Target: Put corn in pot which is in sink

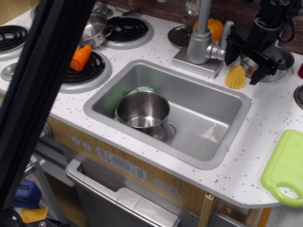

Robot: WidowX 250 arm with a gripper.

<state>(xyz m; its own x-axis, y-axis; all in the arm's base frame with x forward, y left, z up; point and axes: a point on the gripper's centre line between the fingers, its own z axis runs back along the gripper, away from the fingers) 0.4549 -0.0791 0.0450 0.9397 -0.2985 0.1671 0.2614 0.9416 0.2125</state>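
Corn (235, 77) on counter, right under the pincer (245, 63).
Pincer fingers are apart, w/ corn between & just below them, not grabbed. Pot (143, 112) sits in sink (208, 111), well apart to the left.

Pot (143, 111): polished steel, mirror-bright inside. Sink (208, 111): matt grey metal, smooth, dull sheen. Desk (265, 142): white, speckled, smooth. Corn (235, 77): yellow plastic, ribbed. Carrot (81, 57): orange plastic, glossy. Faucet (201, 42): grey metal look, satin. Cutting board (286, 168): lime plastic, matt. End effector (246, 59): black, matt. Front edge panel (142, 170): wood-grain finish.
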